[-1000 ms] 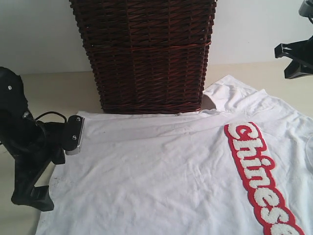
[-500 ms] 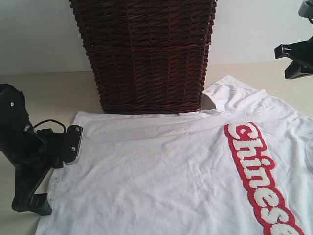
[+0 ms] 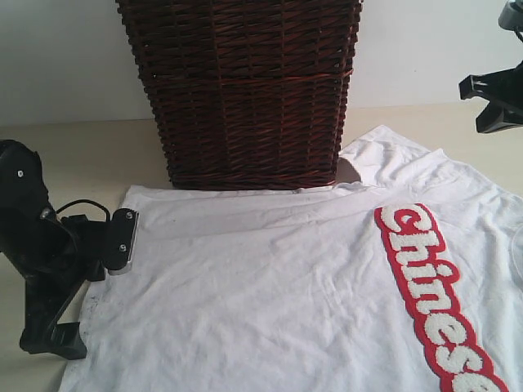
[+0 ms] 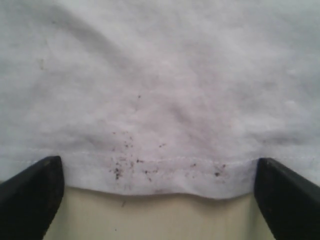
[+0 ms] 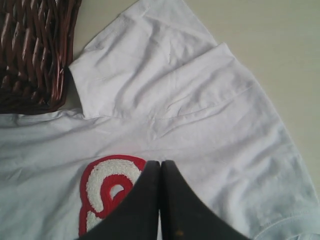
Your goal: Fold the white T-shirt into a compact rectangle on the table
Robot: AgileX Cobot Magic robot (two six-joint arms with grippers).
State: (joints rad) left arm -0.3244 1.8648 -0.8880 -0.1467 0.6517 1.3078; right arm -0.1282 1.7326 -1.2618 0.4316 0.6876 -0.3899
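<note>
Beige table (image 3: pixel 82 147): white T-shirt (image 3: pixel 270 278) hem sits between wide-open, empty left gripper (image 4: pixel 157 170) jaws; right gripper (image 5: pixel 160 165) closed, empty, hovering.

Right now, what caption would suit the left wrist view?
Open left gripper frames the speckled hem of the T-shirt lying on the table.

There is one white T-shirt (image 3: pixel 270 286), one dark wicker basket (image 3: pixel 245 90) and one worktop (image 3: pixel 90 155). Two pincers show: the left pincer (image 4: pixel 157 167) and the right pincer (image 5: pixel 160 163). One strip of red-edged lettering (image 3: pixel 425 286) crosses the shirt.
</note>
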